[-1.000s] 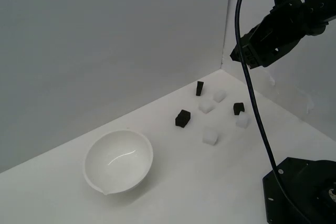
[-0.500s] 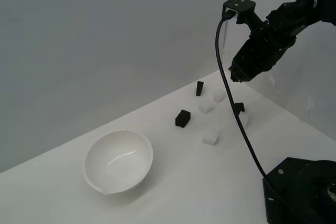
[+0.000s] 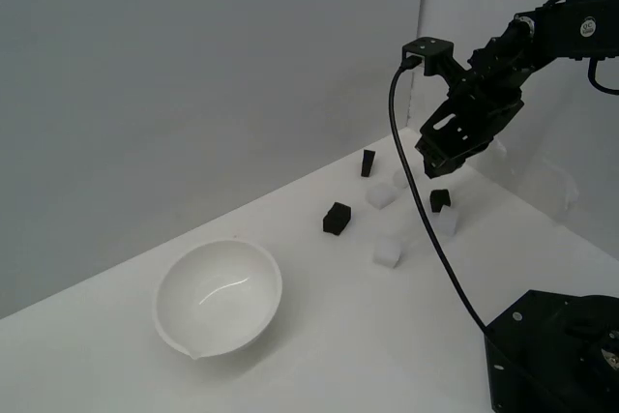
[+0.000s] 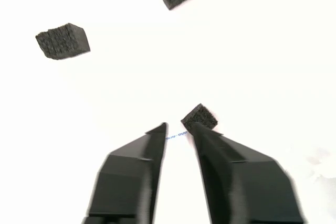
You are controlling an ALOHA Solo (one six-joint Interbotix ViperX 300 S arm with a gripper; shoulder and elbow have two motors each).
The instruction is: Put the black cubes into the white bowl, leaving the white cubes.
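Fingers [image 4: 176,129] slightly apart, just above nearest black cube [image 4: 199,117].

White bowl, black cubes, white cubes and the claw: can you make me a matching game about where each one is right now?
Things:
1. white bowl
2. black cube by the back wall
3. white cube nearest the bowl
4. claw

Places or states:
A. in the air above the cubes, holding nothing
B. farthest toward the exterior view's left, nothing inside it
C. on the table between the bowl and the other white cubes
D. on the table close to the corner of the walls

Pairs: 1-B, 2-D, 3-C, 4-A
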